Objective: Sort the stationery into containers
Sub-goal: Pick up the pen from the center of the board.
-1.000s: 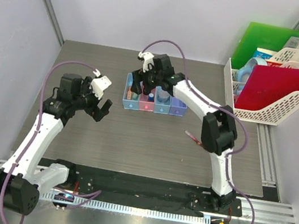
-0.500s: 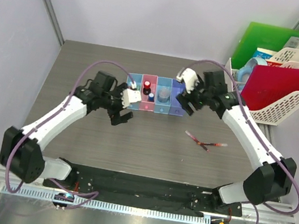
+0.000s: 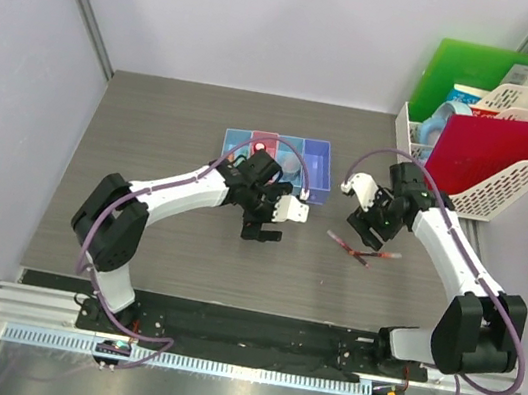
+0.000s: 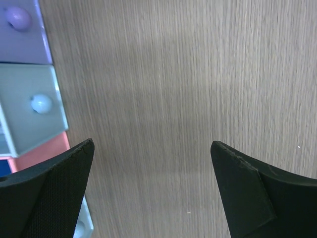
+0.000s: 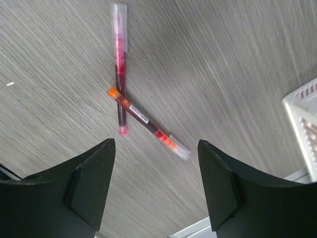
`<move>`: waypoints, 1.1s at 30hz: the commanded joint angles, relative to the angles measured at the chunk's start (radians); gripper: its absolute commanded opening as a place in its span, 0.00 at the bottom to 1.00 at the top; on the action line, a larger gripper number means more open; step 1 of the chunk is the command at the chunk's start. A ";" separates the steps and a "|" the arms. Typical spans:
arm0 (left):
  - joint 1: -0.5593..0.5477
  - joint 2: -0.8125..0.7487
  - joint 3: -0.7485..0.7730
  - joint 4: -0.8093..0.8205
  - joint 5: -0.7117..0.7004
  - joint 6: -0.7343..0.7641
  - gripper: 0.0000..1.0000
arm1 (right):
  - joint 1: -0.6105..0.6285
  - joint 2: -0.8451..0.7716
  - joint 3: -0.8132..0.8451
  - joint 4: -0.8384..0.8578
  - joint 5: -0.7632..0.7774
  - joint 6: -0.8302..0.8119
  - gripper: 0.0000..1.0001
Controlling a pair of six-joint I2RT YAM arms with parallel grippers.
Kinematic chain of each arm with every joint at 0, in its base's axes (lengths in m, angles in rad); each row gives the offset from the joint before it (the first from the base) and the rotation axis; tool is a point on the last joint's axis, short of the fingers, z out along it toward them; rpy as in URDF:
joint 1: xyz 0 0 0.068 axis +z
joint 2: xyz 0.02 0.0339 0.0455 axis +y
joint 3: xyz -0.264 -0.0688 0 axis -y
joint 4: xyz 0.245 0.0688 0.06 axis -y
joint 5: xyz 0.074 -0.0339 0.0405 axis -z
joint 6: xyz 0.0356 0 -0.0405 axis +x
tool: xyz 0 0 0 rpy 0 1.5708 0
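Hovering the left gripper point(image 3: 268, 224) low over the table point(image 3: 170, 151), just in front of the row of bins point(image 3: 328, 168); spreading its fingers point(image 4: 47, 193) fully apart; gripping nothing, with only bare wood grain showing between them.

Positioning the right gripper point(image 3: 368, 227) above two pens point(image 3: 362, 249); holding its fingers point(image 5: 74, 188) wide apart; clamping nothing and touching neither pen.

Lying crossed on the table, outside every bin, to the right of the row and in front of it: pink-tipped pen point(image 5: 119, 69); orange-tipped pen point(image 5: 148, 124).
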 commanded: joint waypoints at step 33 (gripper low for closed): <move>-0.043 -0.114 -0.052 0.053 -0.061 -0.090 1.00 | -0.213 0.291 -0.037 0.103 -0.043 -0.206 0.72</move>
